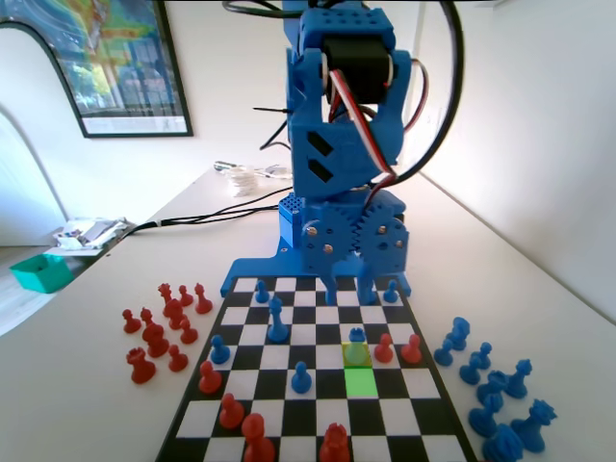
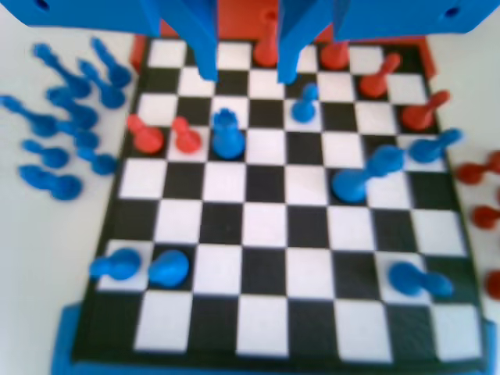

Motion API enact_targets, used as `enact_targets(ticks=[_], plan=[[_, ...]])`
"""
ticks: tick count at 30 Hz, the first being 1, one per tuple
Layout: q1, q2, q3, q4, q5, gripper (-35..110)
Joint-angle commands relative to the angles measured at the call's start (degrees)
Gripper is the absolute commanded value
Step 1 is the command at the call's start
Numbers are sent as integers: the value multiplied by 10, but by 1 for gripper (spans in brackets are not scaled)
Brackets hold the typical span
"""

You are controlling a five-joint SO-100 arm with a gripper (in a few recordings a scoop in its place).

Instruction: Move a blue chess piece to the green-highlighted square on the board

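The blue chess piece (image 1: 357,345) is short with a notched top and stands on a yellow-olive tinted square right of the board's (image 1: 289,419) middle; its base looks greenish. The green-highlighted square (image 1: 362,383) lies bare directly in front of it, toward the camera. My gripper (image 1: 349,292) hangs open and empty over the board's far rows, well behind the piece. In the wrist view the gripper (image 2: 248,76) shows two blue jaws standing apart, with the same piece (image 2: 228,133) on the board (image 2: 266,234) just below the gap and slightly left.
On the board stand red pawns (image 1: 384,348) right of the tinted square, other red pieces (image 1: 231,411) at the near left, and a tall blue piece (image 1: 277,320). Captured red pieces (image 1: 159,327) lie off the left edge, blue ones (image 1: 491,385) off the right. A teal tray (image 1: 40,272) sits far left.
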Motion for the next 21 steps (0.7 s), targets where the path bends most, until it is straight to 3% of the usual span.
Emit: enact_targets(ticks=[1,21], plan=[[-18,41,10,-28,-11,14],[-25,-52,34,-121,-53,14]])
